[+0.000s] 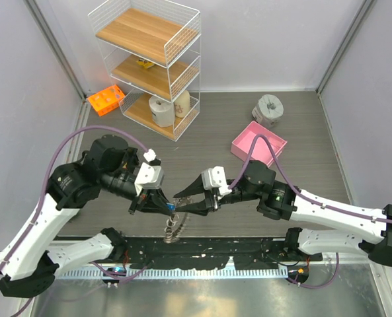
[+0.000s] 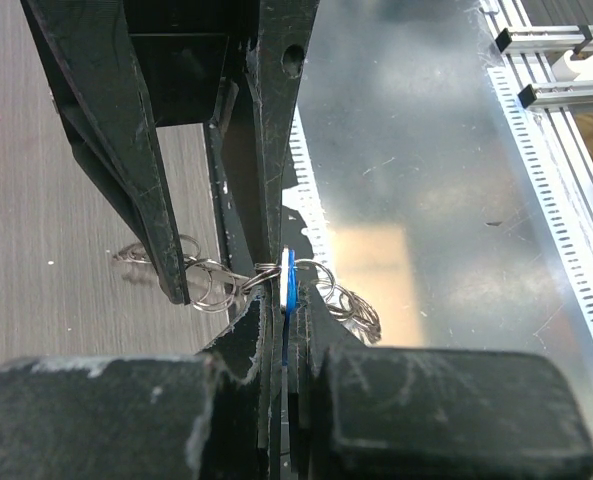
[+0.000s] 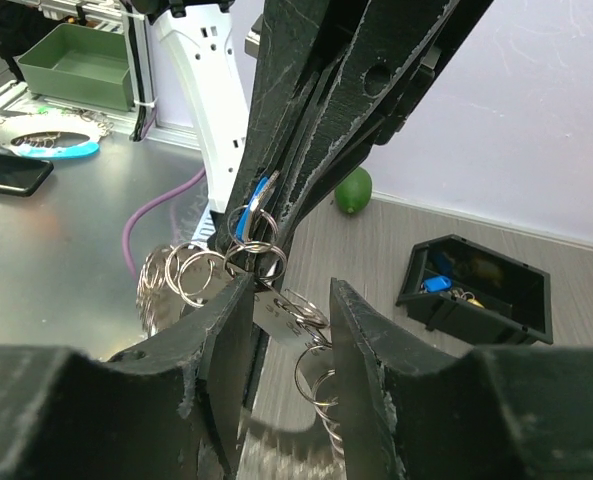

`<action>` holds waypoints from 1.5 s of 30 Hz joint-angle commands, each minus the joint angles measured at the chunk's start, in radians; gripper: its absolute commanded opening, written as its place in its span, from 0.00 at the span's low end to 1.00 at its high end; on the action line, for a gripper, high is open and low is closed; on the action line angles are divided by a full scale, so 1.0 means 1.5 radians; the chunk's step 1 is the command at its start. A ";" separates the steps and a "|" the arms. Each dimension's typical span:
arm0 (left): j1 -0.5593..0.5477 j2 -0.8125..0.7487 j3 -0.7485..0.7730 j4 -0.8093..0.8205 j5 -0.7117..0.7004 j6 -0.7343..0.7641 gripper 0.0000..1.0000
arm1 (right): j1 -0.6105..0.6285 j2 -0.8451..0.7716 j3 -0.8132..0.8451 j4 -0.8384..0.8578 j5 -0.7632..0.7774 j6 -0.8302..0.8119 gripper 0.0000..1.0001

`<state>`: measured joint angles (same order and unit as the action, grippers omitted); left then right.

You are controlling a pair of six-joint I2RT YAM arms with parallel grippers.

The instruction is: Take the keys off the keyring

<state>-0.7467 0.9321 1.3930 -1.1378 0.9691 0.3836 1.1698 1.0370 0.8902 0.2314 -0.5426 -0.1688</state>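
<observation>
My left gripper (image 1: 170, 207) is shut on the blue-headed key (image 2: 288, 283), held edge-on between its pads above the table's front edge. The keyring shows as a bunch of linked silver rings (image 1: 171, 228) that hangs from that key. It also shows in the right wrist view (image 3: 191, 275). My right gripper (image 1: 178, 205) is open and faces the left one tip to tip. The keyring's flat silver band (image 3: 279, 315) lies between its two fingers (image 3: 216, 340), with rings coiling below. In the left wrist view the right gripper's fingers (image 2: 151, 170) straddle the rings. A yellow-headed key shows in the black box.
A white wire shelf unit (image 1: 149, 59) with wooden boards stands at the back left, an orange rack (image 1: 106, 99) beside it. A pink tray (image 1: 258, 144) and a grey roll with a star top (image 1: 270, 107) sit at the back right. A black box (image 3: 476, 290) holds small items.
</observation>
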 commanded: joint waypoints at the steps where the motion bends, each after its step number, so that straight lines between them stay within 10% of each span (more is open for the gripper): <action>1: -0.016 0.006 0.032 0.021 0.013 0.015 0.00 | 0.003 0.007 0.029 0.034 -0.018 0.011 0.42; 19: -0.050 0.058 0.063 -0.043 -0.001 0.078 0.00 | 0.006 0.043 0.047 0.064 -0.158 0.055 0.40; 34: -0.050 0.034 0.057 -0.030 -0.066 0.089 0.00 | 0.001 -0.008 0.005 0.006 -0.118 0.041 0.08; 45: -0.050 0.006 0.044 -0.042 -0.121 0.098 0.00 | -0.014 -0.010 0.001 -0.016 -0.108 0.079 0.05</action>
<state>-0.8246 0.9527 1.4639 -1.2404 0.8146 0.5106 1.1557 1.0275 0.8860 0.2104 -0.6903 -0.0864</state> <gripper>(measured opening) 0.052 0.071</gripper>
